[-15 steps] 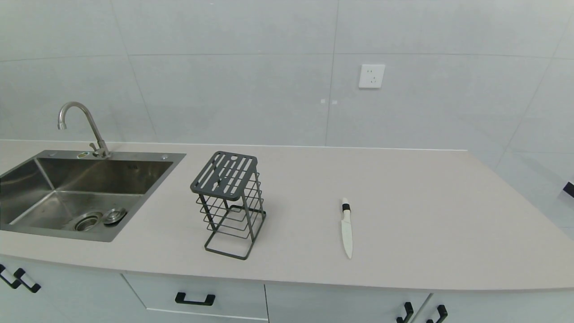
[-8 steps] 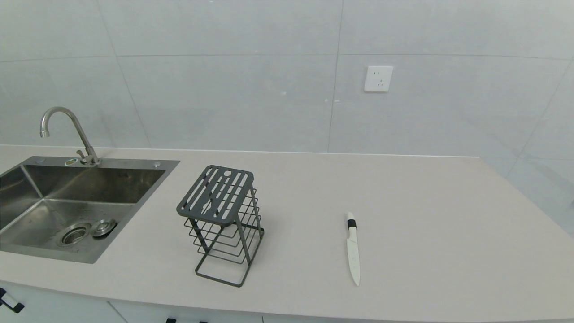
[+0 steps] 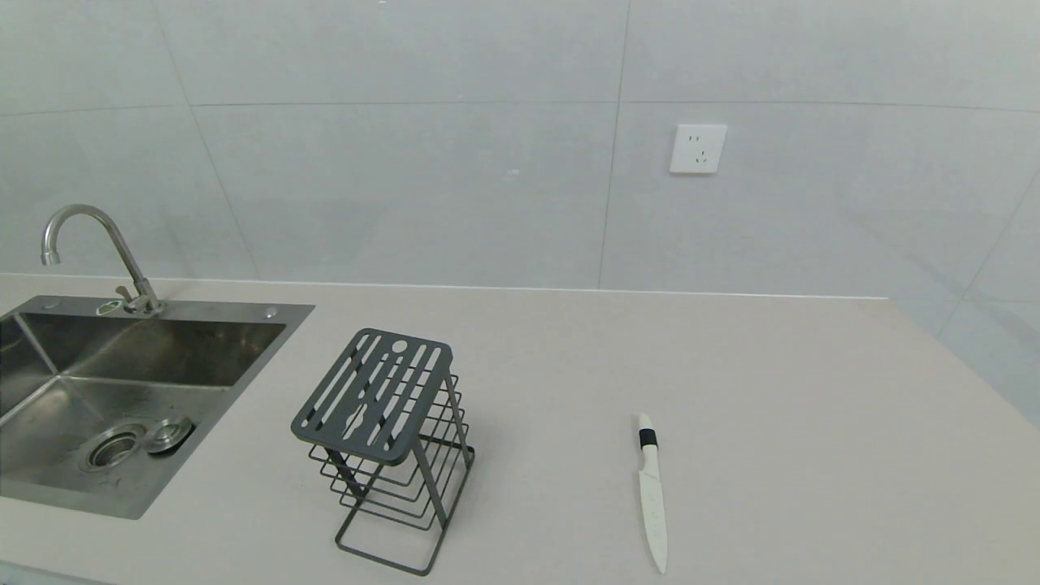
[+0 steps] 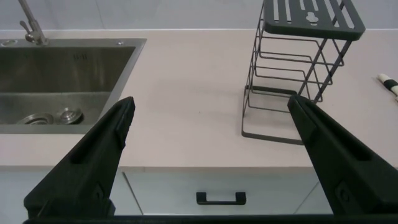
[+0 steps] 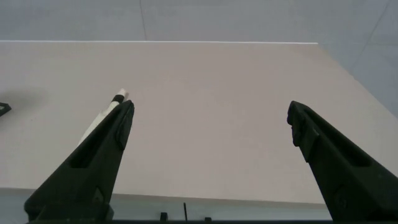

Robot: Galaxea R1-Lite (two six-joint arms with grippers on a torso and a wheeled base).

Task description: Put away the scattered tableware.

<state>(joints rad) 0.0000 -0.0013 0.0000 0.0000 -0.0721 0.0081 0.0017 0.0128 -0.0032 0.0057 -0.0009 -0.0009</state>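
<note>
A white knife (image 3: 652, 490) with a black band on its handle lies flat on the beige counter (image 3: 772, 390), blade toward the front edge. To its left stands a dark wire knife rack (image 3: 382, 443) with a slotted top. My left gripper (image 4: 211, 155) is open in front of the counter's front edge, between the sink and the rack (image 4: 298, 68), with nothing held. The knife's handle end (image 4: 388, 81) shows beyond the rack. My right gripper (image 5: 208, 155) is open before the counter edge, and the knife (image 5: 115, 101) lies beside one finger, partly hidden by it.
A steel sink (image 3: 268, 325) with a curved faucet (image 3: 89, 240) is set into the counter at the left. A wall socket (image 3: 697, 149) sits on the tiled back wall. A drawer handle (image 4: 221, 198) shows under the counter. The counter ends at the right.
The whole head picture has shifted: the camera has moved, so the rack, knife and sink now sit lower and nearer. None of them has moved on the counter.
</note>
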